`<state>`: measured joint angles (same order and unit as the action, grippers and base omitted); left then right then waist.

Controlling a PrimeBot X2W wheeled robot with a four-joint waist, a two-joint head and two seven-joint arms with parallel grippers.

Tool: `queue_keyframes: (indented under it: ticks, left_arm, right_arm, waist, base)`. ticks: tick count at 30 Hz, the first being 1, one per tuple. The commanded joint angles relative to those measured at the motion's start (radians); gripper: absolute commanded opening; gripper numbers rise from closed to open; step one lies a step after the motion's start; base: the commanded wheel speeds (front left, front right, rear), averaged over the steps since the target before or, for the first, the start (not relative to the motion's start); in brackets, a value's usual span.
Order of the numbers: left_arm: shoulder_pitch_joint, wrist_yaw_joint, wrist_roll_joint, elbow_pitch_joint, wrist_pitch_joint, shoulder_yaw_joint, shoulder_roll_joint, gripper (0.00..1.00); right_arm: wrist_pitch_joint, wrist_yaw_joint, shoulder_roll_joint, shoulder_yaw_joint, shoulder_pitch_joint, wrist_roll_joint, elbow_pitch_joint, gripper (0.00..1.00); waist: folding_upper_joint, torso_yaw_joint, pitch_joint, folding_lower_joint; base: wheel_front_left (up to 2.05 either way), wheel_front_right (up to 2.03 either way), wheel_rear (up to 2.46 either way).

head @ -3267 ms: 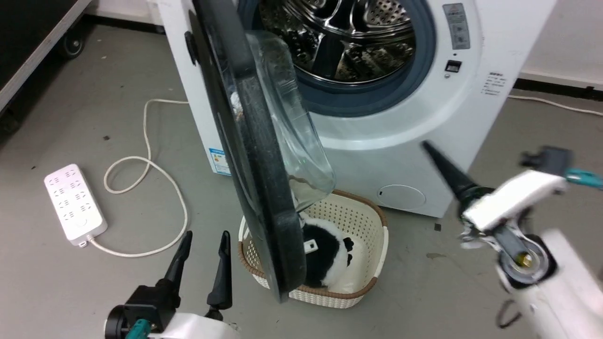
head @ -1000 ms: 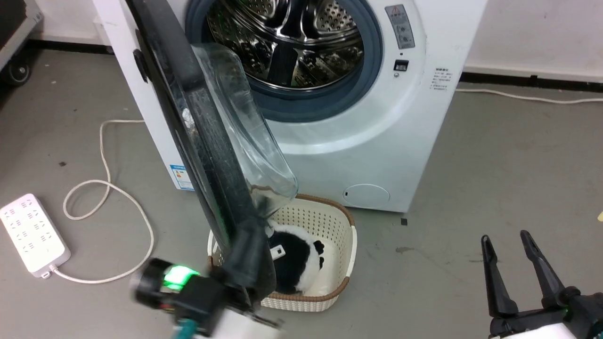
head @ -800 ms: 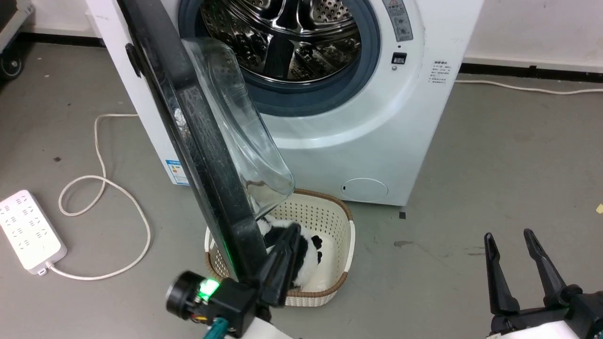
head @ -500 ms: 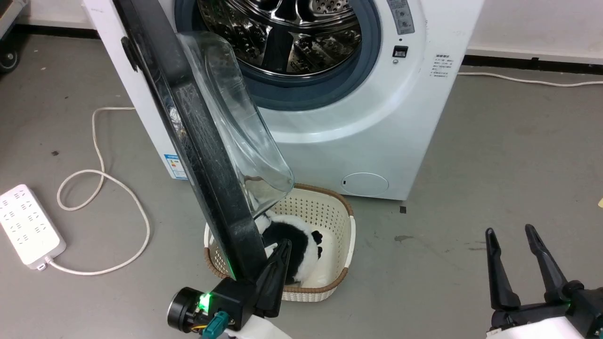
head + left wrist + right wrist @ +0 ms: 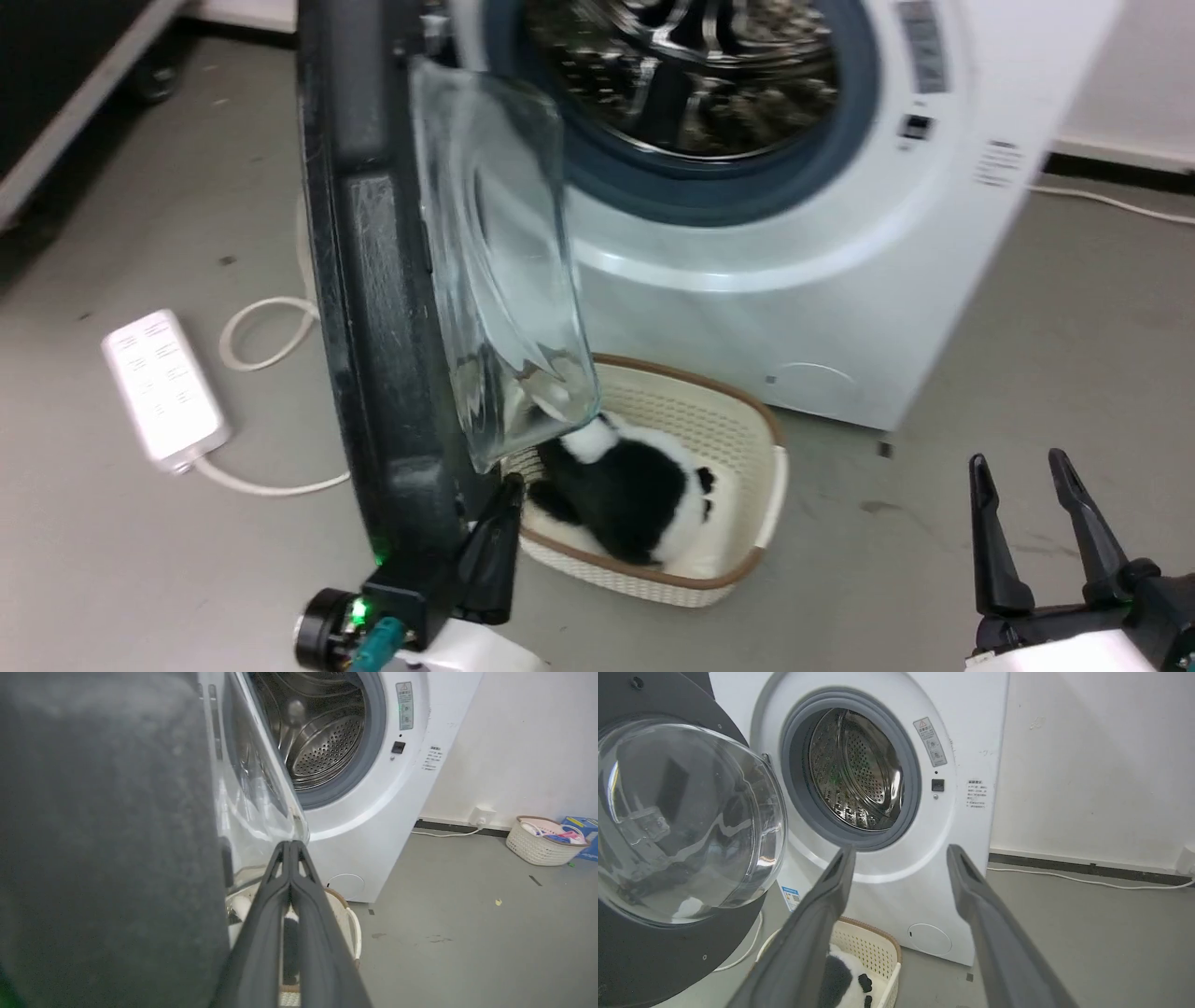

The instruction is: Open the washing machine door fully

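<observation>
The washing machine door (image 5: 373, 280) stands swung out left of the drum (image 5: 691, 84), above the basket (image 5: 691, 411). The left gripper (image 5: 290, 843), fingers pinched together and empty, sits at its lower edge. The right gripper (image 5: 1018, 455) is spread, well apart.

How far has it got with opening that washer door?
Done: the door is unlatched and stands out from the machine, leaving the steel drum exposed. In hand: the left hand, fingers shut, sits low by the door's inner side, apparently pushing it outward. The right hand is open, off to the side. Left: the door can probably swing further round.
</observation>
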<state>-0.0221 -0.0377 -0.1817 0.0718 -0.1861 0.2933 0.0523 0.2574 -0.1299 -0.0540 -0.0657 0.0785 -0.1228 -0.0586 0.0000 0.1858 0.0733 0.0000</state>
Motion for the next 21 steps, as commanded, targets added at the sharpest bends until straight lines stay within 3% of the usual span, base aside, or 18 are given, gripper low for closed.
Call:
queue_keyframes:
  ticks: [1, 6, 11, 21]
  left_arm:
    - [0.009, -0.009, -0.009, -0.003, -0.008, -0.019, 0.012, 0.0]
    - [0.005, -0.027, -0.039, -0.006, -0.004, -0.072, 0.033, 0.0]
    - [-0.018, -0.043, -0.082, -0.013, 0.004, -0.151, 0.07, 0.0]
    - [-0.138, -0.015, -0.193, 0.051, 0.046, -0.32, 0.201, 0.0]
  right_arm:
    - [0.004, -0.001, 0.004, 0.002, 0.01, 0.003, 0.001, 1.0]
    - [0.004, -0.001, 0.004, 0.014, 0.007, 0.022, -0.005, 1.0]
    - [0.004, -0.001, 0.004, 0.033, -0.011, 0.052, -0.01, 1.0]
    - [0.004, -0.001, 0.004, 0.049, -0.066, 0.13, -0.023, 1.0]
  waist:
    - [0.0, 0.068, 0.001, 0.0]
    - [0.0, 0.164, 0.024, 0.0]
    - [0.0, 0.218, 0.069, 0.0]
    - [0.0, 0.223, 0.201, 0.0]
  base:
    - [0.0, 0.0, 0.0]
    - [0.0, 0.0, 0.0]
    - [0.0, 0.0, 0.0]
    - [0.0, 0.0, 0.0]
